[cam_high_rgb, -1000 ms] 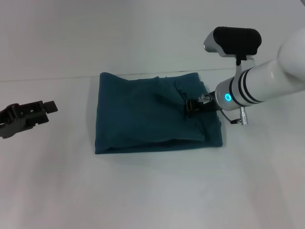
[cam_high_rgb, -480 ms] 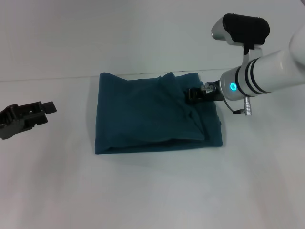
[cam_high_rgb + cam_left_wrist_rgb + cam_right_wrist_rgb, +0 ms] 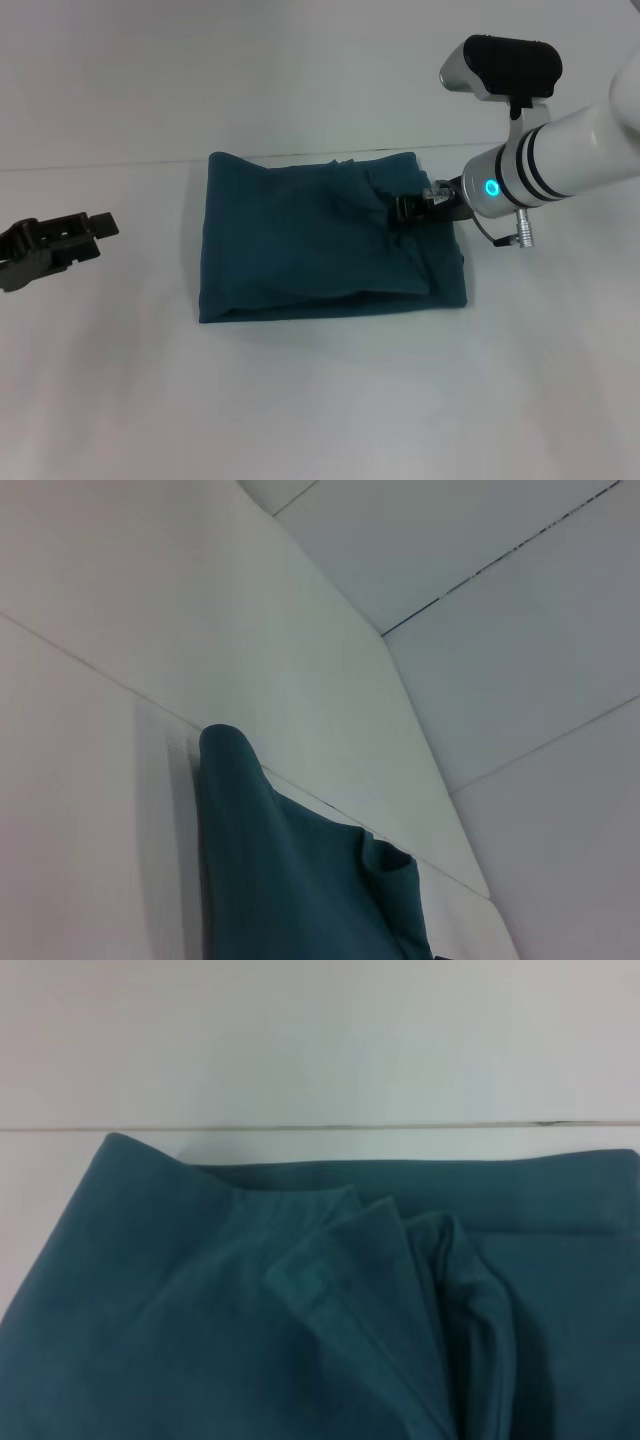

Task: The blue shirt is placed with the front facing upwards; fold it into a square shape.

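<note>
**Shirt folded to a near-square; right gripper hanging over the loose top flap**

Nearest the robot, the white table (image 3: 320,400) shows as bare surface; just beyond it lies the near edge of the blue shirt (image 3: 300,260), running straight from left to right, with a lower layer showing below it at the right corner.

The shirt sits at the centre of the table as a compact, roughly square stack of layers; no lettering or collar shows on the upper face.

At the left edge, level with the middle of the shirt and well apart from it, the left gripper (image 3: 85,232) hangs idle; its fingers look parted and hold nothing.

Farther back, on the right half of the shirt, the right gripper (image 3: 408,210) is over a ridge of puckered cloth; whether its fingers pinch the fabric or are parted, I cannot tell.

Change noted: over the last second this gripper has shifted along the far-right part of the shirt, first farther away and then slightly back, and the ridge beneath it has altered its lie; the outline of the stack is unchanged.

The right wrist view shows a hemmed flap (image 3: 340,1260) lying at a slant beside bunched folds.

Judgement: the folding appears largely done; what remains is tidying this flap, and a careless pull could drag the upper layers out of square.
</note>
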Tool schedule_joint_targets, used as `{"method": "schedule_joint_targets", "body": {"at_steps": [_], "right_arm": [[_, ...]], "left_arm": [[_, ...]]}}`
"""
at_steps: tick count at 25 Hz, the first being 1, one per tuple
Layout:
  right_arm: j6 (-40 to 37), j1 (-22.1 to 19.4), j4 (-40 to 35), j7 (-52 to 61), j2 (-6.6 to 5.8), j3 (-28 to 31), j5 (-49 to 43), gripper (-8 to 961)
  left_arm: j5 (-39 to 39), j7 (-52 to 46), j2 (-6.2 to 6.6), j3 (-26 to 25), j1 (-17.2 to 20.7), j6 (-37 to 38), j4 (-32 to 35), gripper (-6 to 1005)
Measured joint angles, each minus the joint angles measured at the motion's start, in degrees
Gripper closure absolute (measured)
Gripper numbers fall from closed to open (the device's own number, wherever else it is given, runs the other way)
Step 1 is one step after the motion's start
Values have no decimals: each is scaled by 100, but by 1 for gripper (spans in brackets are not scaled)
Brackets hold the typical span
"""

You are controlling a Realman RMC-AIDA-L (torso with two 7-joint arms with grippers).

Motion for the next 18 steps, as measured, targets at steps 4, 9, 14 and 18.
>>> {"method": "schedule_joint_targets", "body": {"at_steps": [4,9,14,18], "right_arm": [[-8,-41,-27,-8,-6,-18,17,742],[31,-24,-2,-9,28,-42,8,687],[126,13,62,15,47,-182,6,493],[388,41,290,61,47,-275,3,318]], "left_arm": [[0,0,0,-1,-26,0,-54,403],[0,2,-2,0,-28,-5,-59,403],[0,21,-32,0,-35,-32,-73,402],[0,44,-54,0,-40,-77,-96,402]]}}
